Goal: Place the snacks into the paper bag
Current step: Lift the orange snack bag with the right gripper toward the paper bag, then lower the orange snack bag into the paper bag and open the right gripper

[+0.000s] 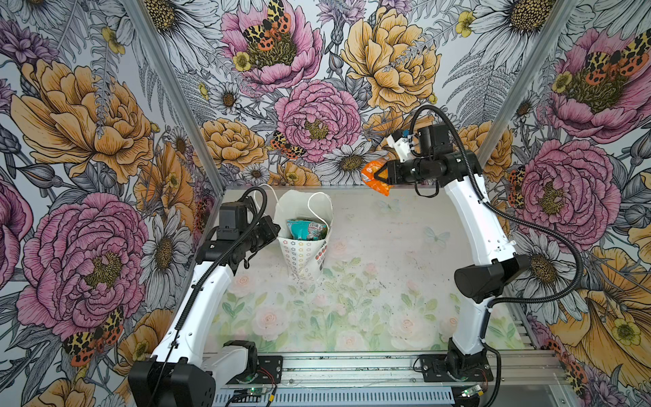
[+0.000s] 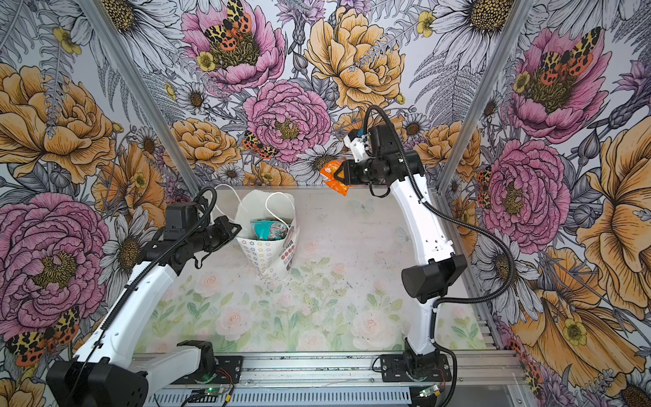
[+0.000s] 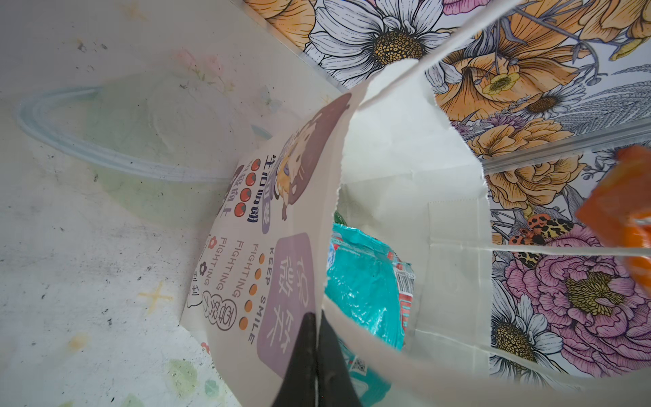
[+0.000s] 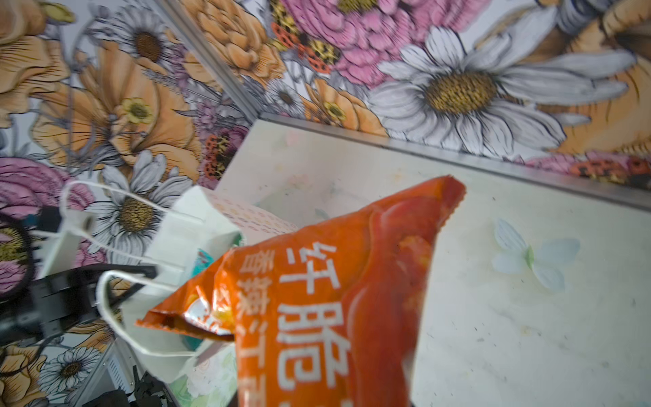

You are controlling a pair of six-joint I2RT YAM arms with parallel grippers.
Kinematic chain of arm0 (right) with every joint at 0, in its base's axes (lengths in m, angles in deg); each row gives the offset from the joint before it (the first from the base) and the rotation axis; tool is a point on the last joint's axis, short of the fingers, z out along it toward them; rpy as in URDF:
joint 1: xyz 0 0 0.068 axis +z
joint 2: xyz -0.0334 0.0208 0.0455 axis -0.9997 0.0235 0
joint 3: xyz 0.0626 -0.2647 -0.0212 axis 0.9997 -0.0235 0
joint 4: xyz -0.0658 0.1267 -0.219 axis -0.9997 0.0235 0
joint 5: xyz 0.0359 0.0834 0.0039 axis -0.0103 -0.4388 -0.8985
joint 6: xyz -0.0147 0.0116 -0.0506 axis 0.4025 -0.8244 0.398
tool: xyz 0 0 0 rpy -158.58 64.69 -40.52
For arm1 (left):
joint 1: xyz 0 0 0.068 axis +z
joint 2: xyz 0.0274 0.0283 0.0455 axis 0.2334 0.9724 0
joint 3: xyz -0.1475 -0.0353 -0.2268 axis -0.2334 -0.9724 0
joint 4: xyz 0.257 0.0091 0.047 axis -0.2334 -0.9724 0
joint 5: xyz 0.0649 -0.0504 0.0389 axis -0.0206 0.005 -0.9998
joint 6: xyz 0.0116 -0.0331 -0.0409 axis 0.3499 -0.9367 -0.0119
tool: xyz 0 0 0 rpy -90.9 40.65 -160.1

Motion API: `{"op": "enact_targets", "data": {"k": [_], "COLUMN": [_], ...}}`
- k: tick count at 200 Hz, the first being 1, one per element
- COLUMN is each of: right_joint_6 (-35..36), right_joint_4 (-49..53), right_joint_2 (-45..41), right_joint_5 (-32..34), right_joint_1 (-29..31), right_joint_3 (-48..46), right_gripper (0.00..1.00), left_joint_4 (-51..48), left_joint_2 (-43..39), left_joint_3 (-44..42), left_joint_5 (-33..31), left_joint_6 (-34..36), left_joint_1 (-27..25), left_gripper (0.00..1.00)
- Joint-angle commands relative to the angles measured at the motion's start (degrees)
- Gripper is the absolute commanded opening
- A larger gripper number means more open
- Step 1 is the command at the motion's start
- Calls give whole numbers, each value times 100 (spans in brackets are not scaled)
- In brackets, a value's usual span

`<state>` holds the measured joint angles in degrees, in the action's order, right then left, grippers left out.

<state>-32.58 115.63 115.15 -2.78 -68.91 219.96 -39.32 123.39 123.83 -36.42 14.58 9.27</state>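
Floral table [image 1: 387, 275] (speckled) bears upright paper bag [image 1: 298, 259].

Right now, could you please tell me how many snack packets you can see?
2: the orange packet hangs in the right end effector, raised and right of the paper bag; the teal packet lies inside the bag. Others may be hidden beneath it.

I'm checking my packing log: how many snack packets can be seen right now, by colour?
orange packet: 1
teal-white packet: 1
Total: 2 visible; the paper bag may hide more.
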Motion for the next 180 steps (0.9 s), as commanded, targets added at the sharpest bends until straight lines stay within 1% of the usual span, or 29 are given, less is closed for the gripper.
{"op": "enact_targets", "data": {"k": [1,25,40,56,71,79,83,91,109,137,180], "right_joint_6": [-59,-152,-210,-301,-392,-385,-380,-361,-335,-292,-89], "right_joint_4": [-313,-382,-495,-673,-842,-897,-914,-929,-944,-941,-936], "right_joint_2": [-141,102,253,363,557,688,766,887,1165,1493,1495], "right_joint_5": [222,390,534,707,805,790,822,913,1156,1493,2076], "right_joint_1": [638,1368,1811,2198,2471,2534,2709,2827,2959,2969,2965], "right_joint_3": [494,1315,1638,1654,1651,1662,1671,1671,1671,1639,1080], "right_gripper": [28,27,27,25,20,20,20,20,20,18,18], "left_joint_4": [-98,-96,-96,-98,-98,-97,-98,-98,-98,-98,-98], "left_joint_2": [-140,-152,-143,-133,-117,-109,-108,-103,-124,-152,-128], "left_joint_3": [97,106,106,97,89,88,94,96,81,49,53], "left_joint_5": [62,85,81,75,43,49,53,45,36,18,17], "left_joint_6": [18,21,18,14,1,-8,-8,-8,-15,-17,-18], "left_joint_1": [11,1,2,-8,-15,-16,-25,-37,-45,-43,-31], "left_gripper": [0,0,0,0,0,0,0,0,0,0,0]}}
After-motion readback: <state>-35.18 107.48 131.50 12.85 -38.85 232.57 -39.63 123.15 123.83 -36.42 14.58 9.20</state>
